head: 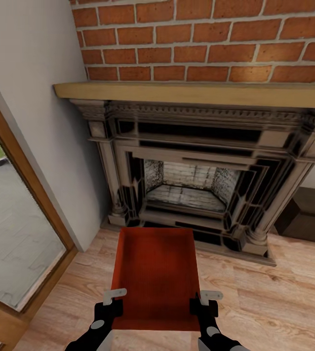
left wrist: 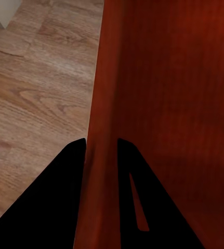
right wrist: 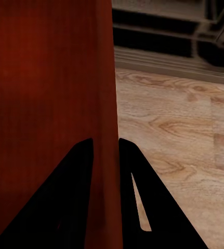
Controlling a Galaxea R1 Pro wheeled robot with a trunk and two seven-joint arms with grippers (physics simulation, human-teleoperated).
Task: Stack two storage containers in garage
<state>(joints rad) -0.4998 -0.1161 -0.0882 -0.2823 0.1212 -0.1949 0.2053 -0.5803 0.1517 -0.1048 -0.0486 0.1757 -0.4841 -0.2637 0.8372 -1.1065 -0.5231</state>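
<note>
Container (head: 156,273) is held off the wood floor (head: 274,302) in front of the fireplace (head: 196,180), open top up, one gripper on each side wall.

Left gripper (head: 109,306) — its fingers (left wrist: 54,207) straddle the left wall, one outside, one inside, clamped on it. The wall runs straight out from between the tips.

Right gripper (head: 202,304) — same hold on the right wall; fingers (right wrist: 65,207) closed on the thin edge. Beyond the outer finger lies floor, then the fireplace base.

A glass door (head: 16,234) stands on the left gripper's side.
</note>
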